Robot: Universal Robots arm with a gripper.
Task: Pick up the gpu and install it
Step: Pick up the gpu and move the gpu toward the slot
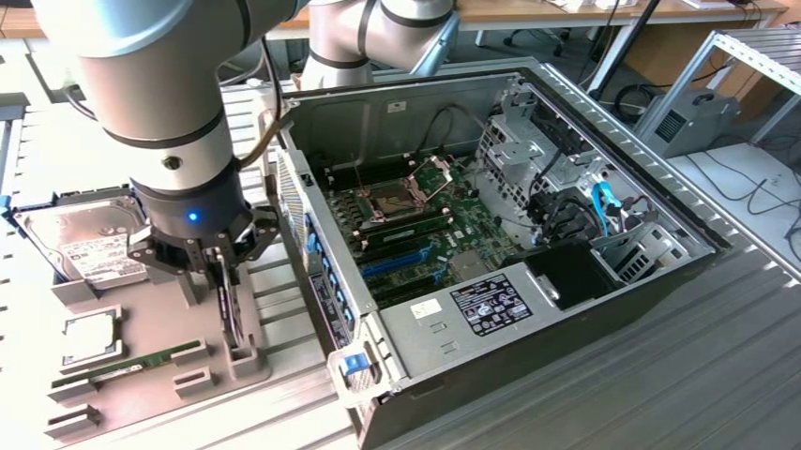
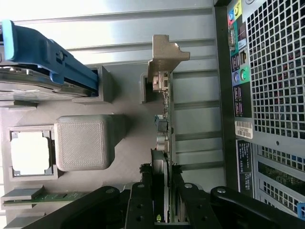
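The gpu [image 2: 164,119] is a slim dark card held on edge just above a slotted holder on the grey parts tray [image 1: 163,323], with its silvery bracket [image 2: 167,57] at the far end. My gripper [image 2: 162,191] is straight above it. Its black fingers [image 2: 144,191] lie against both faces of the card with no gap showing. In the exterior view my gripper [image 1: 206,258] hangs at the left of the open computer case [image 1: 501,234], and the gpu [image 1: 231,314] reaches down from it to just above the holder.
A silver hard drive [image 1: 88,246] in a blue carrier, a processor chip [image 1: 90,339] and a green memory stick [image 1: 131,364] sit on the tray. The case's perforated rear panel [image 2: 276,71] stands close beside the card. Inside the case are the motherboard and blue slots [image 1: 400,258].
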